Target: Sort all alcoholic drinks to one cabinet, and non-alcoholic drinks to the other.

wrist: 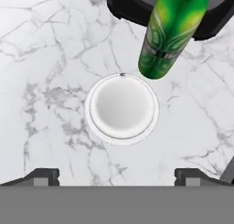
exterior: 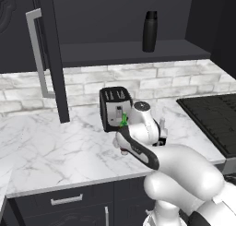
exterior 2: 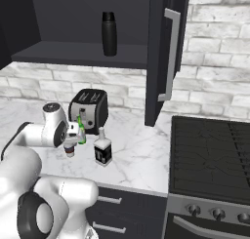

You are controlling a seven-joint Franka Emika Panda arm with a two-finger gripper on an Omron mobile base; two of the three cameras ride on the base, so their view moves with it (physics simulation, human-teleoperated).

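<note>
Gripper (wrist: 117, 175) jaws spread wide, I hover straight above the coffee cup (wrist: 121, 108), green beer bottle (wrist: 171, 31) just beside it.

Marble counter (exterior: 55, 146) bears toaster (exterior: 115, 107), 2 bottles, cup (wrist: 121, 107).

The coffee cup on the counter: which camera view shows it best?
The hand view: the coffee cup lies straight below the open claw, its white lid seen whole, the green bottle beside it. In both base views the arm hides most of it.
</note>
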